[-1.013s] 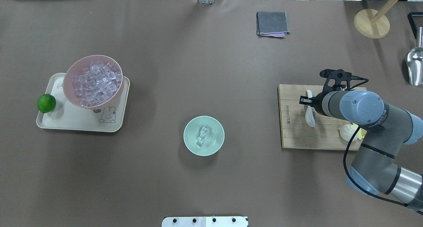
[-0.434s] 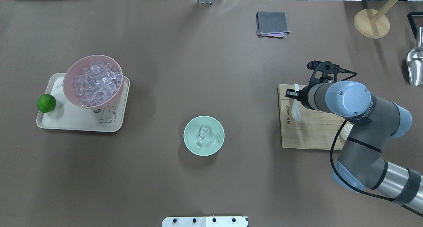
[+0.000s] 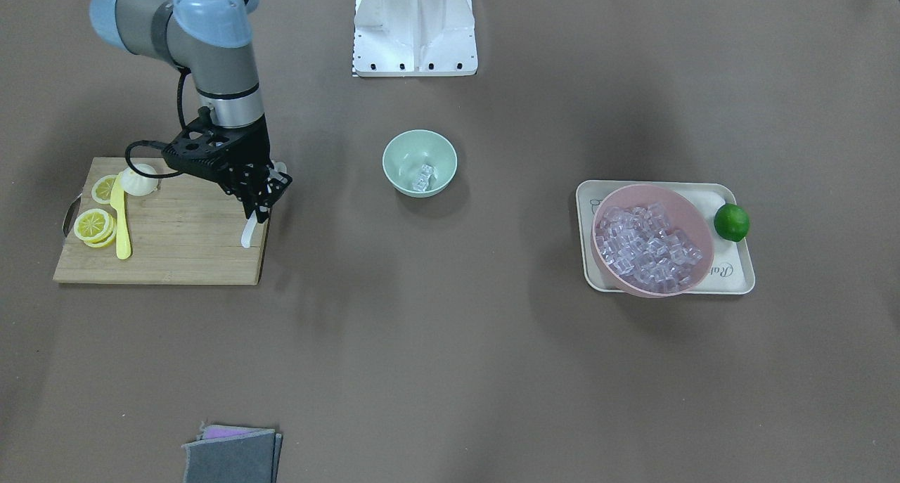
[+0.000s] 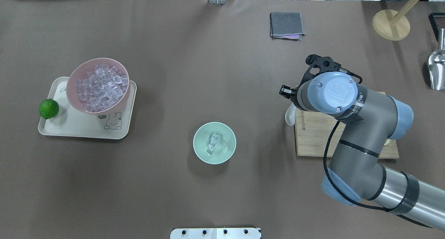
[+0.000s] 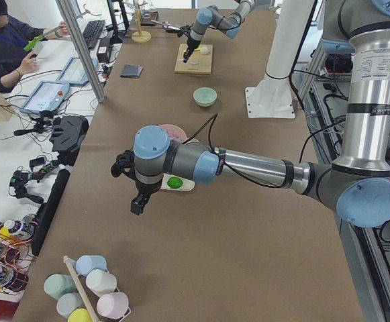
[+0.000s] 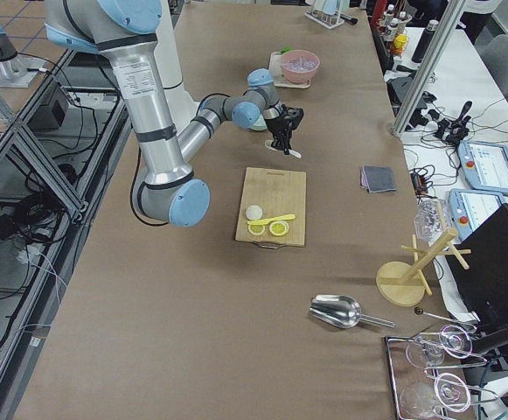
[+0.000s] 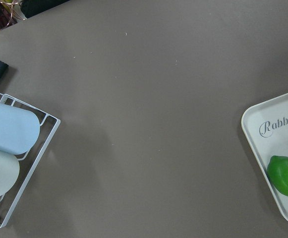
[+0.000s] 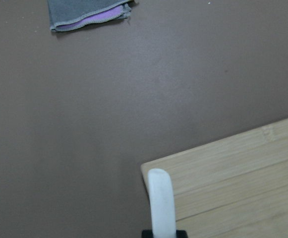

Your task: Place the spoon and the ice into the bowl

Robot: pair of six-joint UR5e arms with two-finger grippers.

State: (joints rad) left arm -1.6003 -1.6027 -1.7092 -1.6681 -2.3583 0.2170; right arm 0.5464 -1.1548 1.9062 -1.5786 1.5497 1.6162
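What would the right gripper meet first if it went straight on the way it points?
Probably the cutting board's corner, touched first by the spoon that the right gripper holds; depth is unclear.

A long counter (image 4: 208,58) under matte brown covering; a white side desk (image 5: 0,154) runs alongside, aluminium posts (image 5: 80,50) between them, tiled floor (image 6: 61,289) below.

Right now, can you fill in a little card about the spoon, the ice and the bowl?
spoon: held by the right gripper above the board's edge, not yet in the bowl
bowl: on the table, apart from the board
ice: a few cubes in the bowl, many more in the pink bowl
left gripper: far off near the tray, open or shut unclear
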